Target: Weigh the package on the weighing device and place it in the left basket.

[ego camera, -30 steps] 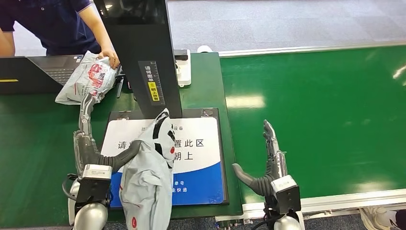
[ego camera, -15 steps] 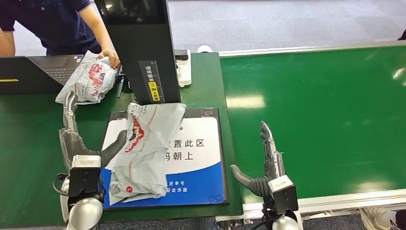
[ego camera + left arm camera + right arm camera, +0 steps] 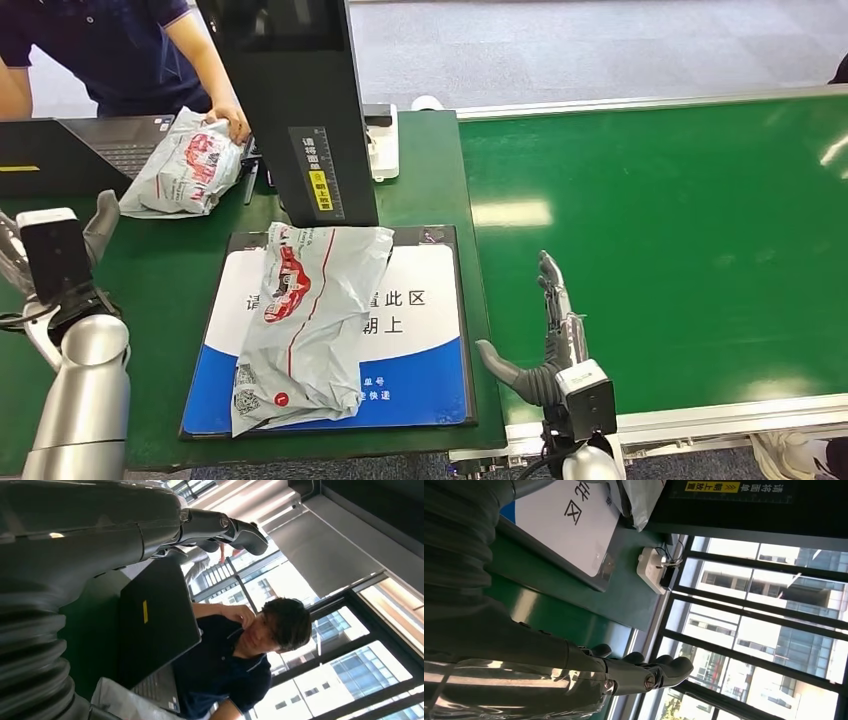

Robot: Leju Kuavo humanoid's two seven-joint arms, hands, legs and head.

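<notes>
Grey crumpled package [image 3: 305, 325] with red print flat on weighing device [image 3: 420, 385], second package [image 3: 183, 168] under person's hand [image 3: 232, 122], left hand [image 3: 95, 225] and right hand [image 3: 545, 335] both empty, fingers extended.

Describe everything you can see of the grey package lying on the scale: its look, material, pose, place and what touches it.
The package is a grey, crumpled plastic mailer bag with a red printed design and thin red lines, plus a small label with codes near its lower end. It lies flat and slightly slanted on the scale, covering the left part of its white and blue printed sheet. Its top edge reaches the foot of the black upright unit. Neither hand touches it.
</notes>
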